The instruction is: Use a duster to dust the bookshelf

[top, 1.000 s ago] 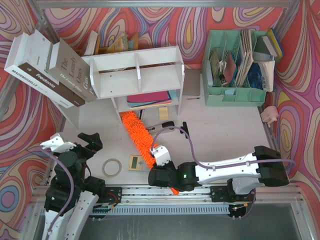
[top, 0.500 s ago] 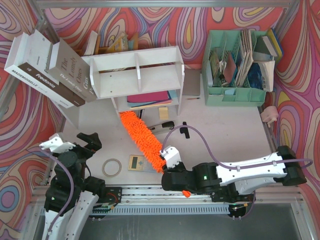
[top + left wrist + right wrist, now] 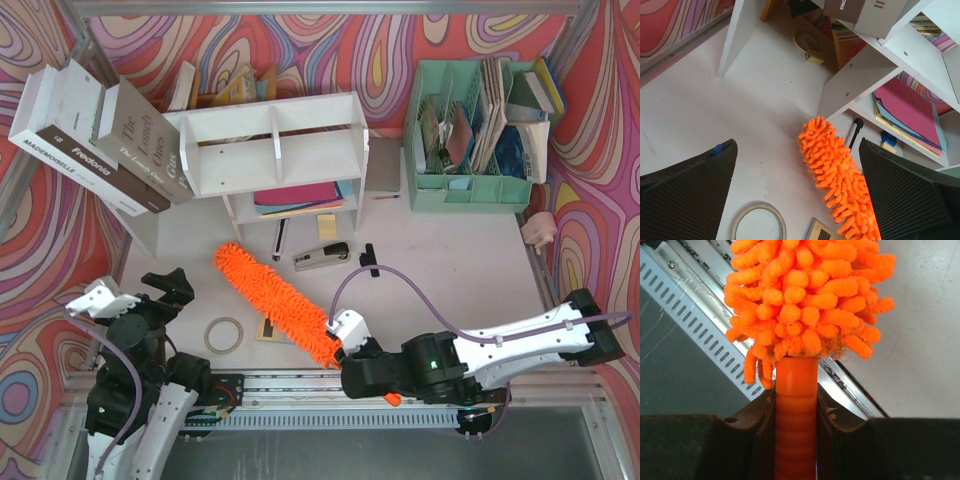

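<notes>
The white bookshelf point(image 3: 270, 150) stands at the back centre, with coloured folders on its lower tier; its underside shows in the left wrist view point(image 3: 865, 70). The duster point(image 3: 275, 300) lies slantwise in front of it, fluffy head pointing back-left, handle end by the front rail. My right gripper point(image 3: 355, 368) is shut on the orange handle point(image 3: 796, 425) just below the head point(image 3: 805, 295). My left gripper point(image 3: 165, 290) is open and empty at the front left. In its wrist view the duster head point(image 3: 840, 175) shows between the spread fingers point(image 3: 685, 185).
Large books point(image 3: 95, 130) rest on top of the shelf's left side. A mint-green file organiser point(image 3: 470, 140) stands back right. A tape ring point(image 3: 224, 335), a small card point(image 3: 268, 328), a stapler point(image 3: 322, 257) and a pen point(image 3: 280, 238) lie on the table. The metal rail point(image 3: 300, 385) runs along the front.
My right gripper has moved right and nearer with the duster. The head has swung left, off the shelf's lower tier, uncovering the stapler and pen. My left gripper shifted slightly left.
</notes>
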`<state>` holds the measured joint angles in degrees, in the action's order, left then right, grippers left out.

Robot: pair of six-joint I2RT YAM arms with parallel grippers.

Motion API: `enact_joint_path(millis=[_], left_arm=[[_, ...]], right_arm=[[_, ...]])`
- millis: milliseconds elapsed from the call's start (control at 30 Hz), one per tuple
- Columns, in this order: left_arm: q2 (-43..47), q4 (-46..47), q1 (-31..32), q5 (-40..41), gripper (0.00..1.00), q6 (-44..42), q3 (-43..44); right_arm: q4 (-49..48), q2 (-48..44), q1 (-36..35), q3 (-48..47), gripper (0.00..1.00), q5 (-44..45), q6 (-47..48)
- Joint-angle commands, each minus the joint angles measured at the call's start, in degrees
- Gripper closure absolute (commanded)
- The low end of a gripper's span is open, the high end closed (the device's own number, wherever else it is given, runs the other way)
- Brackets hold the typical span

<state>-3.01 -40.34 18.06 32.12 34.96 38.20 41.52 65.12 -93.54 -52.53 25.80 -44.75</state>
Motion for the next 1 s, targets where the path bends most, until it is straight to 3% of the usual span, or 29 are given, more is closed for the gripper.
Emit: enact_joint_path(millis=[0, 267, 467, 700, 967], left_arm=[[1.78, -1.06, -0.22, 2.44, 0.02, 0.20, 0.74], [2.22, -1.50, -0.22, 3.43, 0.02, 0.41, 0.93], [2.71, -1.86, -0.22, 3.72, 0.02, 0.69, 0.97], [2.74, -2.11, -0.23, 3.30, 0.02, 0.94, 1.19], [2.72, -2.46, -0.22, 3.05, 0.02, 1.38, 1.27]], right_arm=[[-8.30, 0.34, -0.42, 0.34, 1.00, 1.49, 4.21], [-11.33, 9.80, -0.27, -6.49, 1.00, 13.12, -0.79], [-17.31, 17.69, 0.92, -14.17, 1.00, 12.89, 2.94], [-8.71, 29.61, 2.35, -29.73, 1.00, 18.44, 0.41], [-3.78, 34.04, 7.92, -36.07, 1.00, 14.90, -6.55]])
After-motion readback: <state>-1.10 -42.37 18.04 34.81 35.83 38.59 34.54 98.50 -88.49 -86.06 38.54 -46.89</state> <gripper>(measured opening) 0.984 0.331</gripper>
